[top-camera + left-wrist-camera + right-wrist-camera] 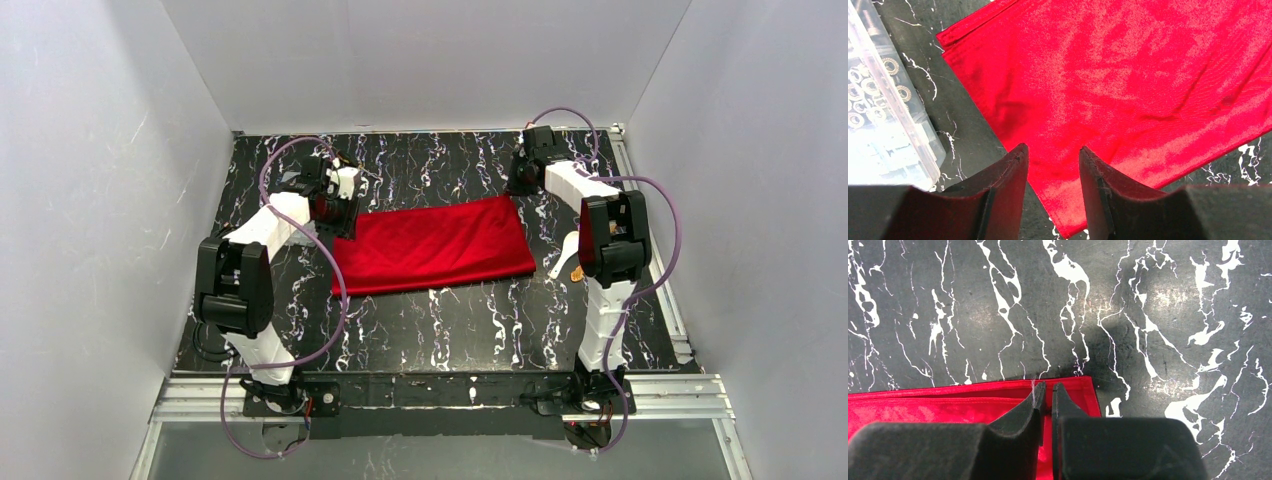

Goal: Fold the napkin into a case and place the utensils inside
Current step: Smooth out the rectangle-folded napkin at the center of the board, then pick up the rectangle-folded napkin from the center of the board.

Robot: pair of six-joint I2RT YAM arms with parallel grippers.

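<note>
On marbled table [430, 330], folded napkin [430, 245].

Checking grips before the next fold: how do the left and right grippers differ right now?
The left gripper has its jaws apart; the right gripper has them nearly shut. The left gripper is at the napkin's left end, the right gripper at its far right corner. Both are over the cloth, which lies flat.

Plain white walls [420, 60] around a black, white-veined tabletop [450, 320]
</note>
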